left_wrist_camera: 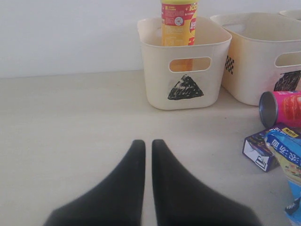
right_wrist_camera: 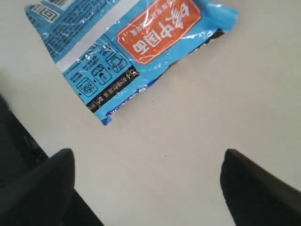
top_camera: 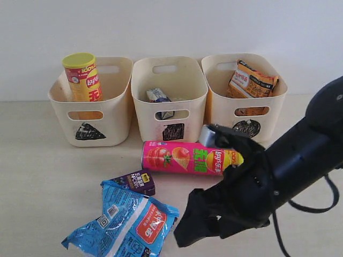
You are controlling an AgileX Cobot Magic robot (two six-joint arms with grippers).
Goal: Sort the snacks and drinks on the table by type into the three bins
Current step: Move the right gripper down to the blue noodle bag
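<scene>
Evidently, the right gripper (right_wrist_camera: 148, 157) is held with its fingers spread wide and nothing between them, poised over bare table near the blue bag (right_wrist_camera: 131, 52); this is judged to be a readiness for picking that bag. The left gripper (left_wrist_camera: 145, 143) is kept closed on nothing and fairly high over the table, well apart from the items, probably so that room is left for the other arm.

The blue bag is seen lying flat on the table, crinkled and glossy, with an orange-red label panel, white characters and a strip of small black print. It is flanked by the dark purple carton (top_camera: 135, 182), which touches or overlaps it, and the pink tube (top_camera: 190, 158) is laid on its side in front of the bins.

The sorting is partly done: the yellow-red tube (top_camera: 83, 77) is stood upright in the triangle bin (top_camera: 107, 115), the white carton (top_camera: 158, 96) is placed in the middle bin (top_camera: 144, 115), and the orange bag (top_camera: 251, 80) is propped in the circle bin (top_camera: 220, 112), where the blue bag is judged to belong.
</scene>
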